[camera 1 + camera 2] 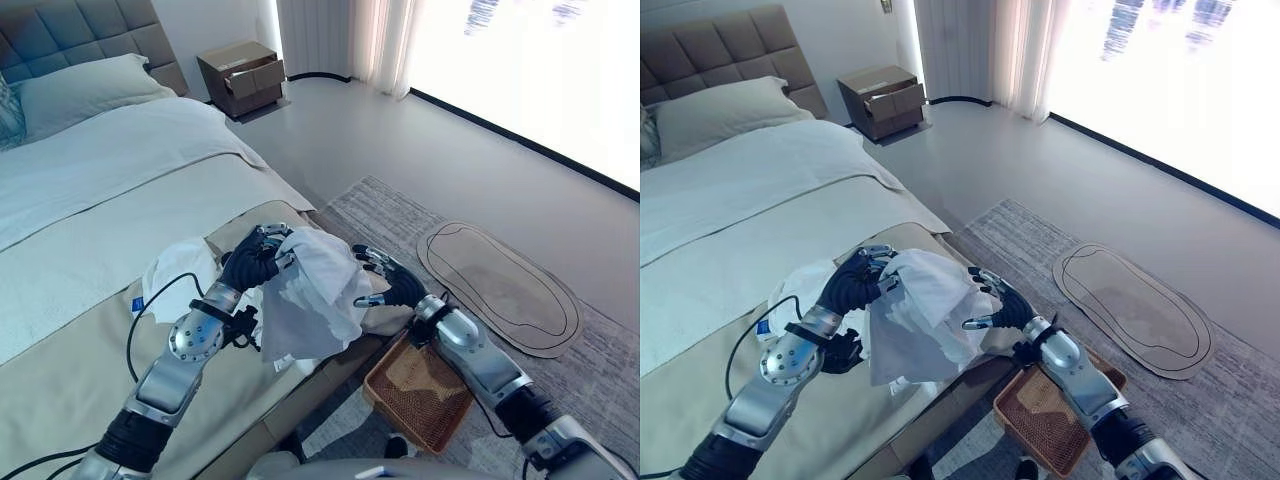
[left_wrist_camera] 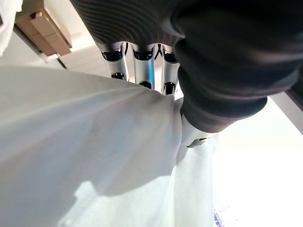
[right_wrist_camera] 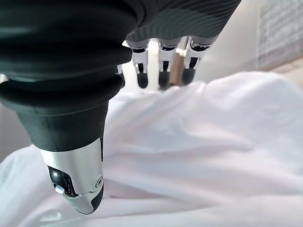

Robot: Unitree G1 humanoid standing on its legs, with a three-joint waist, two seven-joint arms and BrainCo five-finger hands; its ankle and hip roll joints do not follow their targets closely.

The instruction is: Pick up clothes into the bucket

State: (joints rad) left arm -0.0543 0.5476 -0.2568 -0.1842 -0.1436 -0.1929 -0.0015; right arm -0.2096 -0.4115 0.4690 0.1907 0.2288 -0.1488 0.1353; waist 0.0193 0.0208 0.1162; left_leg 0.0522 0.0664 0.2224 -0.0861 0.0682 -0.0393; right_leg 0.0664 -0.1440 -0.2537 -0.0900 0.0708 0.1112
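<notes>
Woven and brown, the basket point(image 1: 420, 385) sits on the floor just below the foot corner of the bed point(image 1: 90, 290), part of its rim hidden under the right forearm. Above it, at that same bed corner, both hands meet on a white garment point(image 1: 315, 290). The left hand point(image 1: 252, 262) has its fingers curled into the top of the cloth and holds a bunch of it lifted off the cover, so the fabric hangs down in loose folds over the bed's edge; in the left wrist view the fingers point(image 2: 142, 61) disappear into a gathered ridge of the white cloth, with the thumb pressed against it from the other side. The right hand point(image 1: 385, 278) is at the garment's right side, fingers spread and only loosely bent, their dark tips at or just beside the cloth; its wrist view shows the fingers point(image 3: 163, 64) extended above the white folds and the thumb apart from them, gripping nothing. More white cloth point(image 1: 180, 268) lies crumpled on the bed just behind the left hand. A grey rug point(image 1: 420, 225) covers the floor beside the bed, with an oval mat point(image 1: 500, 285) on it. A nightstand point(image 1: 242, 75) stands near the bed's head
</notes>
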